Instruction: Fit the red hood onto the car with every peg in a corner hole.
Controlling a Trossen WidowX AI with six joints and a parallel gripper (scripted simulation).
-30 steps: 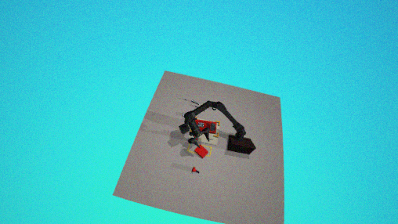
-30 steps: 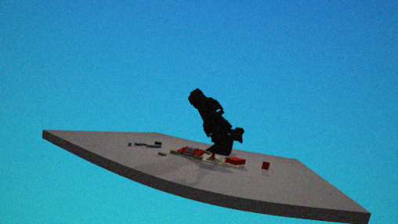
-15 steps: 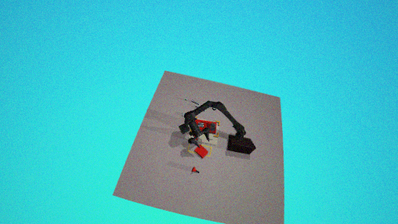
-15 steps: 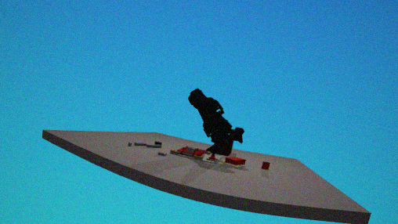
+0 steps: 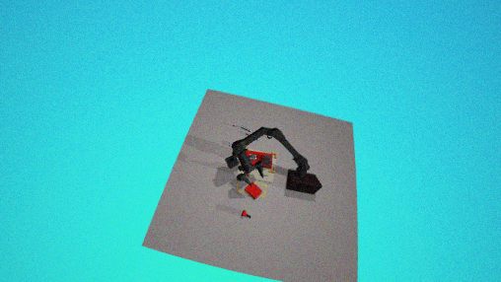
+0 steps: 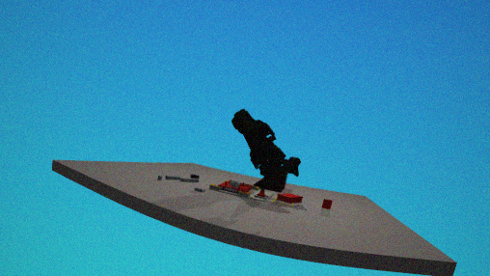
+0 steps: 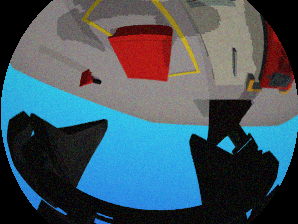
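My arm (image 5: 283, 143) is dark grey to black all over, built of slim, rounded links joined by thicker, knuckle-like joints. It grows out of a squat, boxy black base (image 5: 303, 182). Seen from the side it reads as a plain black silhouette. My gripper (image 7: 149, 131) has two black, angular fingers, wedge-shaped with pointed tips. Any cables, screws or markings are too small to tell.

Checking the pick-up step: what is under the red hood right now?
The hood lies on the gray table inside a yellow outline. The open gripper holds nothing. What the shell covers cannot be seen.
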